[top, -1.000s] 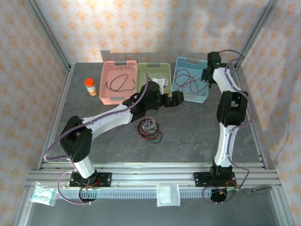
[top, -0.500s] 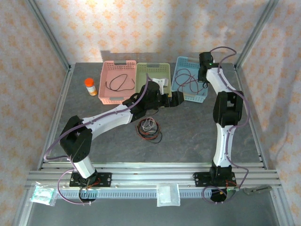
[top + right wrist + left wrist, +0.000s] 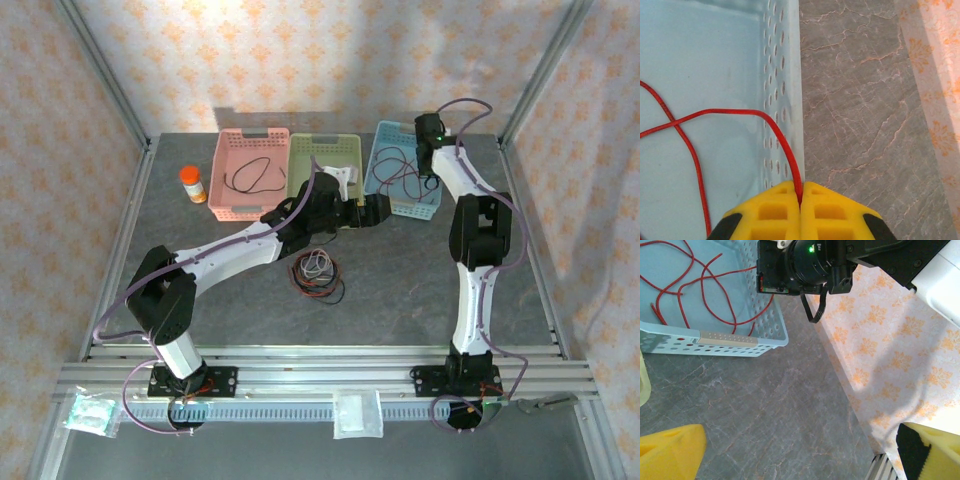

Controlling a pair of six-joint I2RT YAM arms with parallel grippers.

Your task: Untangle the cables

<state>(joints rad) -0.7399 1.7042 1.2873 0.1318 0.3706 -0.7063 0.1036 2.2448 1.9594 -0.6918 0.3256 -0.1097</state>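
1. The right claw (image 3: pixel 800 197) is clenched on the red cable (image 3: pixel 740 112), pinching it at the very fingertips beside the wall of the blue basket (image 3: pixel 782 100). The rest of that cable lies in loose curves on the basket floor.
2. The left claw (image 3: pixel 800 440) hangs released, with its yellow fingers wide apart and nothing between them. It is over bare table (image 3: pixel 765 405), near the blue basket's front corner.
3. Sorted, as I read it: a black cable (image 3: pixel 250 175) lies alone in the pink basket (image 3: pixel 222 190).
4. There is a white bracket over the green basket (image 3: pixel 325 140). It is part of the left arm's wrist.
5. Not sorted: a knot of loops (image 3: pixel 317 275), red, black and white wound together, sits mid-table just beside the left arm.
6. My call is that the job is somewhere around halfway. The red cable needs letting go in its basket, then that knot has to be pulled apart strand by strand.
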